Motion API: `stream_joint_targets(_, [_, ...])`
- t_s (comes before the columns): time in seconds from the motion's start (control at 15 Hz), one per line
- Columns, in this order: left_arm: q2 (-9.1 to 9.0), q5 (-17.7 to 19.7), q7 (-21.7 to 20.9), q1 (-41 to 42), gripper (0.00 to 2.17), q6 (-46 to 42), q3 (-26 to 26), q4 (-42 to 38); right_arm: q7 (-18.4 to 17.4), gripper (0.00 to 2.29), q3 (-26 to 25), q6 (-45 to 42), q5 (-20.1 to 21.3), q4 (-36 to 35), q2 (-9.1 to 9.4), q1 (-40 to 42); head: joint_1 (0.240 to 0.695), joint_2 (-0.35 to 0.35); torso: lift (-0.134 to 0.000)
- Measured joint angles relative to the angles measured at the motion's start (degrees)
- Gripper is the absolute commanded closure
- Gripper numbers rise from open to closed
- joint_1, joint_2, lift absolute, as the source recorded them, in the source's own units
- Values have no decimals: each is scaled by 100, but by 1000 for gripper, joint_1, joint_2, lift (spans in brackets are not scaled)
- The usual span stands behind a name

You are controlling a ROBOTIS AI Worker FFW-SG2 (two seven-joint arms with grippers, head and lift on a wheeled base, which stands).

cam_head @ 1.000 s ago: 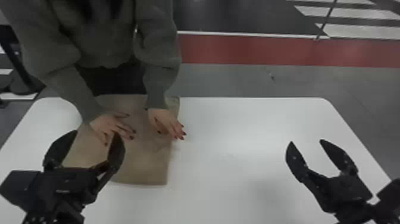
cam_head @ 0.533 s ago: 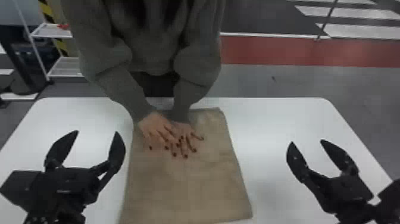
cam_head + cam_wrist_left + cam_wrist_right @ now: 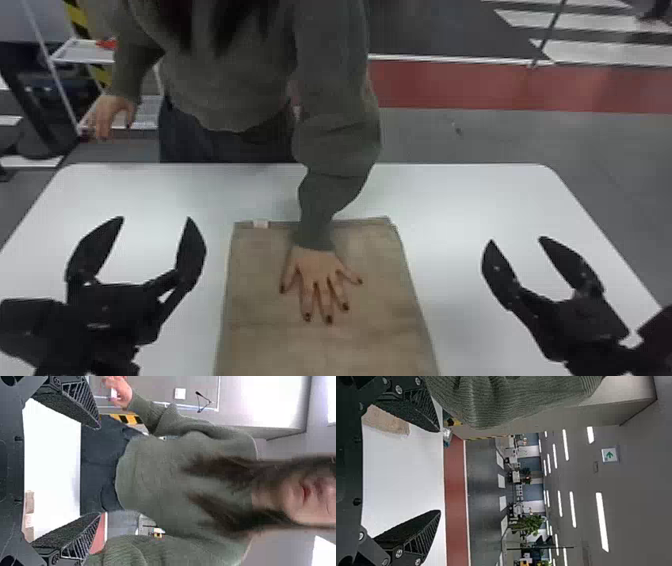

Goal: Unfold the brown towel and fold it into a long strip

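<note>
The left gripper (image 3: 154,218) hangs open and empty over the table (image 3: 450,200), probably parked aside to give the person room. Next comes the towel (image 3: 265,310), flat between the grippers, with a hand (image 3: 316,270) spread palm-down on it – likely to smooth or centre it for both arms. The right gripper (image 3: 516,240), also open and empty, hangs beyond – seemingly kept clear until the hand leaves.

And there's soft glare on the table (image 3: 130,192) beyond the left jaws, bright strip lights (image 3: 602,522) beyond the right jaws!
</note>
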Motion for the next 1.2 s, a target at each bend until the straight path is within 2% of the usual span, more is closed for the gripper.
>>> stream_joint_targets(0.67, [35,-9,-25,21,107,-31,5,3,-17,171,5,-52,-4,-44,0,103,695,-76,-125])
stream_joint_targets(0.87, [36,18,-156,-135,110,105,-1,82,-61,188,22,-17,92,-39,0,30,695,-80,-125])
stream_joint_targets(1.0, [35,77,-323,-443,110,460,-19,234,-105,188,46,90,274,78,0,-188,695,-83,-125])
stream_joint_targets(1.2, [32,322,-676,-1134,110,1368,-69,653,-170,188,106,134,612,684,0,-798,695,-91,-125])
